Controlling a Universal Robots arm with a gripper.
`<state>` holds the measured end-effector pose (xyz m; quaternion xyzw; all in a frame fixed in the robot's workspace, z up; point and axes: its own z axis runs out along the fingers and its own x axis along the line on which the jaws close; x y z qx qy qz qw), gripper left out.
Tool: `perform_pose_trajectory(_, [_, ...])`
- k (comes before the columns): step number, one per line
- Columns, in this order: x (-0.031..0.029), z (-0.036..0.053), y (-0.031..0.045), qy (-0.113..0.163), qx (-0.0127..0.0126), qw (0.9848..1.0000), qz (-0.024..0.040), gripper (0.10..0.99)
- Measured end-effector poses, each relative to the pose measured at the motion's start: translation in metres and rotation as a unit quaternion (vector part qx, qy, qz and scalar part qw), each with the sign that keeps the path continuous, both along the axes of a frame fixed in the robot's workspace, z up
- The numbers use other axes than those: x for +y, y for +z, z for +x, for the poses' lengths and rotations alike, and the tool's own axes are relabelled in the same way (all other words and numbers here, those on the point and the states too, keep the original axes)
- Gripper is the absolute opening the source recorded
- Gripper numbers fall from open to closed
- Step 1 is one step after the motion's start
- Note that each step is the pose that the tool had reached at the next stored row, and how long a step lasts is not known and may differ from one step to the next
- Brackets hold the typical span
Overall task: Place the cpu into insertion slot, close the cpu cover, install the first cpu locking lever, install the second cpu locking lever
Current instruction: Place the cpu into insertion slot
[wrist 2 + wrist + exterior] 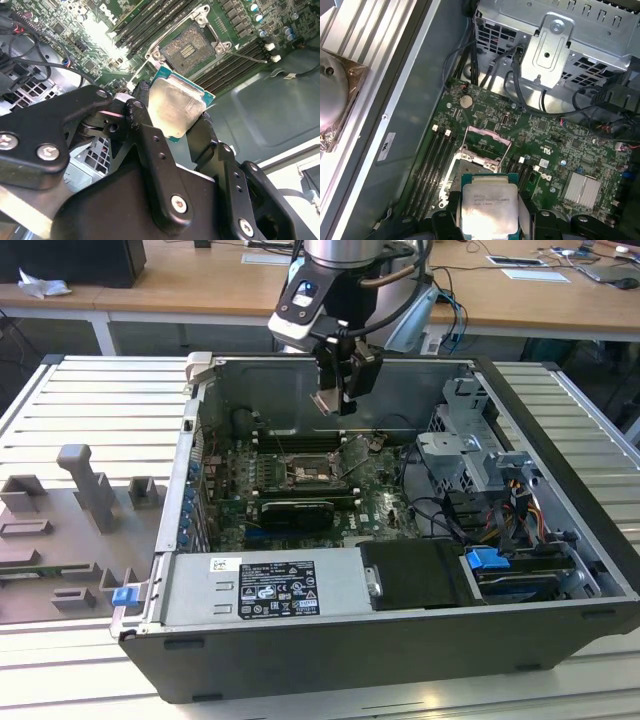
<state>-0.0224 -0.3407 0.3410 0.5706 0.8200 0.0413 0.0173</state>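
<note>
Step one in hand: cpu (175,102) clamped by its edges in end effector (172,116), hanging above computer case (400,660), well apart from bare insertion slot (189,46). Seating likely calls for squaring cpu over slot, then level descent.

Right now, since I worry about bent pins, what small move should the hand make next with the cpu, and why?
Probably lower the cpu slowly toward the insertion slot, keeping it level. The hand is shut on the cpu by two opposite edges, well above the board in the exterior view, and the insertion slot lies open and bare.
</note>
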Motion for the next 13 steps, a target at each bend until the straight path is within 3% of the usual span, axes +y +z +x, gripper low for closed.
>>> perform_pose_trajectory(9, [0.0, 0.0, -0.0012, -0.035, 0.0, 0.9994, 0.0, 0.541])
perform_pose_trajectory(13, [0.0, 0.0, -0.002, -0.056, 0.0, 0.9985, -0.0003, 0.541])
